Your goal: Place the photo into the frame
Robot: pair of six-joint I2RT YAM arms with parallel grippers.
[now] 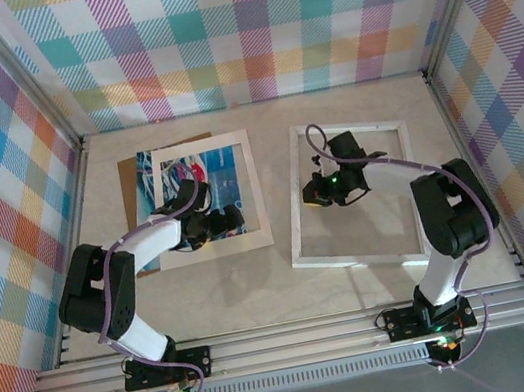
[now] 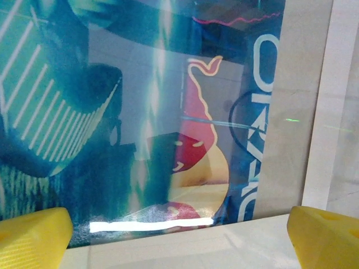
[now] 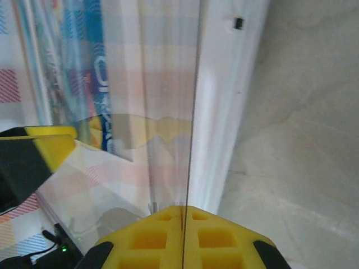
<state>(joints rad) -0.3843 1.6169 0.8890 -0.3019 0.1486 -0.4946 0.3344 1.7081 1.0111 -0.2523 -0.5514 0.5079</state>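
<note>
I am viewing a beige table point(image 1: 258, 288) inside plaid walls point(image 1: 252, 25), the left gripper point(image 2: 179, 240) gaping over the photo point(image 2: 140, 112), its white lettering point(image 2: 261, 112) illegible, the right gripper point(image 3: 182, 217) pinching the clear pane of the frame point(image 3: 224, 112).

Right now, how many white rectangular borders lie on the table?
2: the paper mat at left, lying over the photo; the frame at right. I see no others.

Wht mat point(image 1: 253, 187) over brn board point(image 1: 132, 194); plaid walls point(image 1: 252, 25).
</note>
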